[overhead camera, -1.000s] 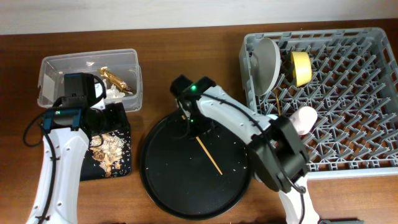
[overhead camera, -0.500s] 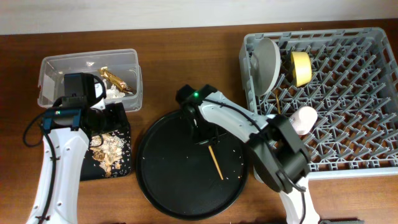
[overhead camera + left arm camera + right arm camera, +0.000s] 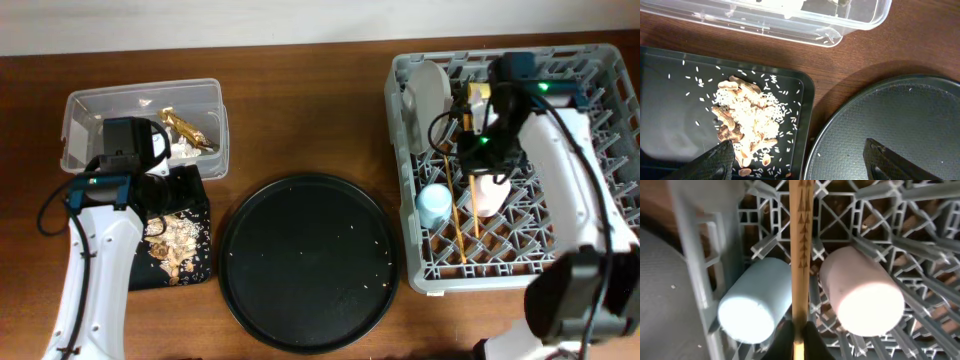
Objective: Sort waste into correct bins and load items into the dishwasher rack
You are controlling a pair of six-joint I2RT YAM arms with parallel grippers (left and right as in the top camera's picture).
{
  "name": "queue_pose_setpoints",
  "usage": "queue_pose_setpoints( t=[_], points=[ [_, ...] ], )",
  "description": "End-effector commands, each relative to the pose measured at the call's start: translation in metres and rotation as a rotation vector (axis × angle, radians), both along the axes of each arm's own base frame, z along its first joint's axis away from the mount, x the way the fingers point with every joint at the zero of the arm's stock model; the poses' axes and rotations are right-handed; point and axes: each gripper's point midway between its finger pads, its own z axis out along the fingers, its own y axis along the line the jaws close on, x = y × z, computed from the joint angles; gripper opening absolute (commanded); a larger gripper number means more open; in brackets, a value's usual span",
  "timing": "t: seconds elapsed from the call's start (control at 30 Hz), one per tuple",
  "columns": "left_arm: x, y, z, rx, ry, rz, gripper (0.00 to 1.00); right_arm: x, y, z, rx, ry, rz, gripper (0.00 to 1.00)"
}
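My right gripper (image 3: 800,342) is shut on a wooden chopstick (image 3: 801,255) over the grey dishwasher rack (image 3: 590,215). The stick runs between the light blue cup (image 3: 752,307) and the pink cup (image 3: 860,297), both lying in the rack. From overhead, the right gripper (image 3: 478,160) hangs above a second chopstick in the rack. The grey plate (image 3: 428,95) and yellow bowl (image 3: 481,97) stand at the rack's back. My left gripper (image 3: 802,162) is open over the edge of the shallow black tray (image 3: 670,120), which holds food scraps (image 3: 745,115). Gold foil (image 3: 190,128) and tissue (image 3: 180,150) lie in the clear box (image 3: 100,105).
A large round black tray (image 3: 308,262) with a few rice grains sits in the middle, between the shallow tray and the rack. Its rim (image 3: 840,130) lies close to the shallow tray's right edge. Bare brown tabletop (image 3: 300,100) stretches behind it.
My right arm has swung from the round tray to the rack, carrying the chopstick that lay on the tray. Its jaws have shut. The left arm has not moved.
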Motion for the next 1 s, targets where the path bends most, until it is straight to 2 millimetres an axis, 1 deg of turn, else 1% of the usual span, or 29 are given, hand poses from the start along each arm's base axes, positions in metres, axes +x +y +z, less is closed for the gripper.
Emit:
queue_pose_setpoints(
  t=[0.0, 0.03, 0.07, 0.13, 0.17, 0.2, 0.23, 0.27, 0.3, 0.33, 0.37, 0.43, 0.47, 0.5, 0.53, 0.57, 0.6, 0.63, 0.67, 0.7, 0.73, 0.8, 0.83, 0.87, 0.97],
  points=[
    [-0.001, 0.002, 0.003, 0.002, -0.01, 0.017, 0.82, 0.007, 0.004, -0.01, 0.006, 0.002, 0.022, 0.21],
    [-0.001, 0.002, 0.004, 0.003, -0.011, 0.017, 0.82, 0.007, 0.004, -0.008, 0.006, -0.003, 0.021, 0.38],
    [-0.001, 0.002, 0.004, 0.002, -0.011, 0.017, 0.82, 0.006, 0.004, -0.003, 0.006, -0.016, 0.01, 0.44],
    [-0.001, 0.002, 0.004, 0.002, -0.011, 0.017, 0.82, 0.004, 0.002, 0.02, 0.006, -0.087, -0.014, 0.46],
    [-0.001, 0.002, 0.004, 0.002, -0.012, 0.017, 0.82, 0.003, -0.001, 0.029, 0.009, -0.114, -0.042, 0.47],
    [0.0, 0.002, 0.004, 0.001, -0.015, 0.016, 0.82, 0.001, -0.006, 0.045, 0.033, -0.166, -0.096, 0.52],
    [0.005, -0.008, 0.006, -0.029, -0.039, -0.049, 0.82, -0.002, -0.009, 0.062, 0.095, -0.22, -0.119, 0.69],
    [0.017, -0.032, 0.013, -0.071, -0.099, -0.18, 0.87, -0.007, 0.002, 0.079, 0.274, -0.267, -0.052, 0.8],
    [0.019, -0.046, 0.015, -0.06, -0.115, -0.249, 0.93, -0.016, 0.0, 0.079, 0.307, -0.237, -0.076, 0.82],
    [0.015, -0.057, 0.013, -0.063, -0.098, -0.28, 0.96, -0.026, -0.001, 0.075, 0.308, -0.193, -0.091, 0.84],
    [-0.003, -0.061, 0.005, -0.045, -0.018, -0.297, 0.99, -0.037, -0.004, 0.071, 0.267, -0.144, -0.103, 0.9],
    [-0.027, -0.052, -0.005, -0.014, 0.09, -0.281, 0.99, -0.048, -0.004, 0.07, 0.259, -0.111, -0.115, 0.99],
    [-0.04, -0.051, -0.008, -0.019, 0.147, -0.279, 0.99, -0.054, -0.005, 0.071, 0.247, -0.113, -0.116, 0.99],
    [-0.051, -0.051, -0.011, -0.022, 0.193, -0.279, 0.99, -0.064, -0.005, 0.066, 0.231, -0.145, -0.132, 0.99],
    [-0.054, -0.051, -0.011, -0.023, 0.196, -0.279, 0.99, -0.07, -0.004, 0.063, 0.227, -0.172, -0.128, 0.99],
    [-0.054, -0.051, -0.01, -0.024, 0.178, -0.28, 0.99, -0.08, -0.002, 0.056, 0.22, -0.219, -0.123, 0.99],
    [-0.055, -0.051, -0.006, -0.018, 0.099, -0.282, 0.99, -0.095, 0.001, 0.048, 0.213, -0.293, -0.125, 0.99],
    [-0.061, -0.051, -0.002, -0.012, 0.009, -0.283, 0.99, -0.109, 0.004, 0.046, 0.206, -0.356, -0.122, 0.99],
    [-0.068, -0.051, 0.005, -0.006, -0.067, -0.284, 0.99, -0.12, 0.006, 0.046, 0.197, -0.403, -0.116, 0.98],
    [-0.078, -0.051, 0.018, -0.003, -0.199, -0.284, 0.99, -0.131, 0.005, 0.047, 0.168, -0.473, -0.115, 0.99],
    [-0.086, -0.05, 0.027, -0.001, -0.308, -0.273, 0.99, -0.138, 0.006, 0.055, 0.16, -0.549, -0.107, 0.99],
    [-0.1, -0.049, 0.044, 0.009, -0.424, -0.272, 0.99, -0.146, 0.008, 0.067, 0.151, -0.619, -0.097, 0.99],
    [-0.105, -0.049, 0.056, 0.013, -0.479, -0.272, 0.99, -0.146, 0.008, 0.069, 0.15, -0.627, -0.096, 0.99],
    [-0.108, -0.049, 0.061, 0.015, -0.506, -0.271, 0.99, -0.146, 0.008, 0.068, 0.15, -0.624, -0.097, 0.99],
    [-0.109, -0.049, 0.062, 0.015, -0.514, -0.271, 0.99, -0.146, 0.008, 0.067, 0.151, -0.619, -0.097, 0.99]
  ],
)
